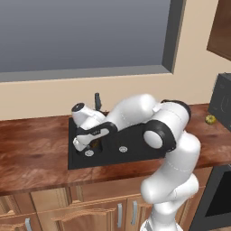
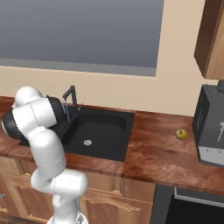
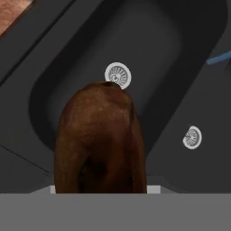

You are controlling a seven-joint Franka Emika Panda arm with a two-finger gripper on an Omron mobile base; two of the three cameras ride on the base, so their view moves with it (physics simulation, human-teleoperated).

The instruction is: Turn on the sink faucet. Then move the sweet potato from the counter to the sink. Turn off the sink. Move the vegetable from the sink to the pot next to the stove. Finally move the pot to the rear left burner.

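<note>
Here the gripper (image 1: 91, 145) is clamped on the sweet potato (image 3: 99, 144), which fills the lower centre of the hand view above the sink (image 3: 58, 81). Water (image 2: 66, 110) runs from the faucet (image 2: 70, 92) at upper left of the basin. A high release could let the potato bounce or roll onto the drain (image 3: 118, 74), away from the stream.
</note>
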